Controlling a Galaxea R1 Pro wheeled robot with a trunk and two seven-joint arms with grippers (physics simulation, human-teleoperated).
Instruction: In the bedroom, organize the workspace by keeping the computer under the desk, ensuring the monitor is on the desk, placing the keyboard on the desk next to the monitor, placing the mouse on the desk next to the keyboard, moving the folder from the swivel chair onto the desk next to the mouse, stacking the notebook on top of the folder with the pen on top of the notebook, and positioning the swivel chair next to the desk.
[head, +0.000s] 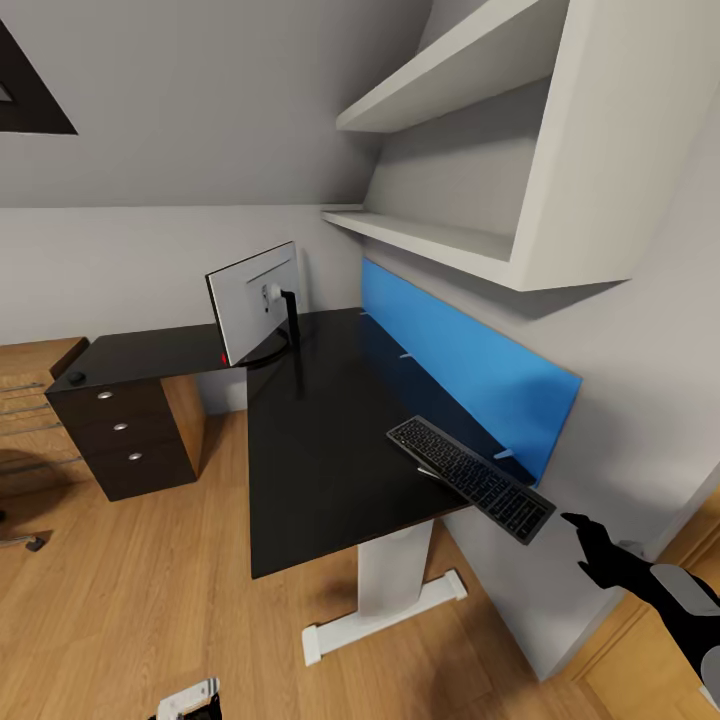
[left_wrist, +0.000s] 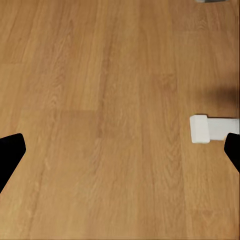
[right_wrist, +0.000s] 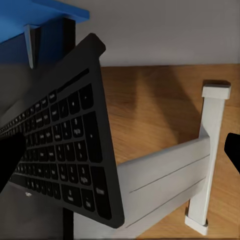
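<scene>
1. The keyboard (head: 470, 477) lies at the lower right of the head view, on the near right corner of the black table (head: 320, 450), one end hanging past the table's edge; in the right wrist view the keyboard (right_wrist: 65, 145) juts out over the wood floor (right_wrist: 150, 105) and the white table leg (right_wrist: 165, 175).
2. The right pincer (head: 575, 522) hangs just off the overhanging end, not touching it; its jaws stand wide apart and hold nothing.
3. The left pincer (left_wrist: 120, 155), jaws wide and empty, points at bare floor beside the leg's white foot (left_wrist: 200, 128).
4. The monitor (head: 255, 300) stands at upper left, well apart from the keyboard.
5. The keyboard looks thin, stiff and light, likely to tip off; a grip across its free short end seems safest.
6. Open tabletop lies between keyboard and monitor; the blue back panel (head: 470, 355) and the wall close the right side.
</scene>
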